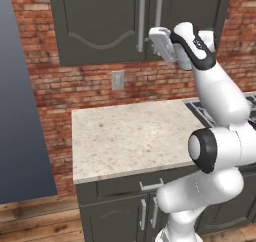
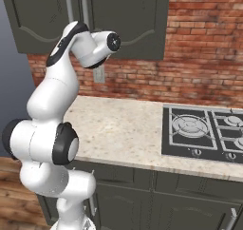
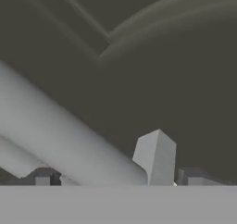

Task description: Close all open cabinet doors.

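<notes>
Above the table [image 1: 130, 136], the left cabinet door [image 1: 100, 21] and right cabinet door [image 1: 192, 6] both look flush. The pincer [image 1: 161, 45] presses near the right door's bar handle [image 1: 158, 8]; its opening cannot be told. Likely final push; next, withdraw.

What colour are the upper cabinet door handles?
Silver, on the upper cabinet door handles; clearest in the left base view.

Two upper cabinet doors [image 1: 97, 21]; two bar handles [image 1: 141, 21]; one outlet [image 1: 117, 79]
</notes>
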